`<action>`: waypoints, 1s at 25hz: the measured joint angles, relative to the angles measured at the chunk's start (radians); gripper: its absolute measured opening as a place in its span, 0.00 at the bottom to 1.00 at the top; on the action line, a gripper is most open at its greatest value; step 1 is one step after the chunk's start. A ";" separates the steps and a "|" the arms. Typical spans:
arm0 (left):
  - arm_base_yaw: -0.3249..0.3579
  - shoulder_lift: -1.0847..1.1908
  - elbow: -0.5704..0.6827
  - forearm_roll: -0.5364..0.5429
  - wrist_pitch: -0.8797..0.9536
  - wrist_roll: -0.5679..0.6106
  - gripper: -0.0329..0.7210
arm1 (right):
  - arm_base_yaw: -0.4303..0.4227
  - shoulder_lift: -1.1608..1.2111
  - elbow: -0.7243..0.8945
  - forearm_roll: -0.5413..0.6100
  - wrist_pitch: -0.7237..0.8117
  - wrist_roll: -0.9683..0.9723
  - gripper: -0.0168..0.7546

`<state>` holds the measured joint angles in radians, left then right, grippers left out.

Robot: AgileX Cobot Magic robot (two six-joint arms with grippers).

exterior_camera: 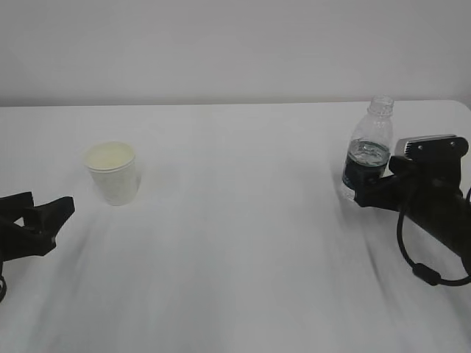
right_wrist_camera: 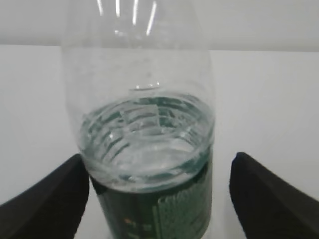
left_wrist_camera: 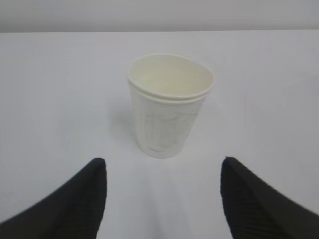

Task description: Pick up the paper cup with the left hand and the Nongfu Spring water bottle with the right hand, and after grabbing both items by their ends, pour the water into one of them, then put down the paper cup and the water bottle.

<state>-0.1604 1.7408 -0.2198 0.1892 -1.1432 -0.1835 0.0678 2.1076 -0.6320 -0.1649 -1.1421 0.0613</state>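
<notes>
standing near the desk's left edge, the paper cup [exterior_camera: 112,173] is looking light and crushable, wanting a gentle low hold from the wide-open, empty left hand [exterior_camera: 45,215], while the right hand [right_wrist_camera: 159,196], agape, is straddling the slippery, part-filled water bottle [exterior_camera: 367,151] by the right edge.

- The Nongfu Spring water bottle [right_wrist_camera: 144,149] stands upright on the white table [right_wrist_camera: 269,99], very near the camera.
- The water [right_wrist_camera: 147,144] fills it to just above the dark green label [right_wrist_camera: 164,209].
- The right hand [right_wrist_camera: 157,199] has its black fingers [right_wrist_camera: 45,204] spread on both sides of the bottle — the left one is at the bottle's wall, the right one is apart from it.
</notes>
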 joint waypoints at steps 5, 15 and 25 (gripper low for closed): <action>0.000 0.000 0.000 -0.015 0.000 0.000 0.72 | 0.000 0.000 -0.035 -0.003 0.000 0.002 0.89; 0.000 0.000 0.000 -0.035 0.000 0.000 0.72 | 0.000 0.078 -0.122 -0.008 0.000 0.002 0.89; 0.000 0.001 -0.020 -0.035 -0.001 0.000 0.72 | 0.000 0.100 -0.149 -0.012 0.000 0.004 0.87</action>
<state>-0.1604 1.7415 -0.2401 0.1538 -1.1446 -0.1835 0.0678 2.2078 -0.7805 -0.1774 -1.1421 0.0651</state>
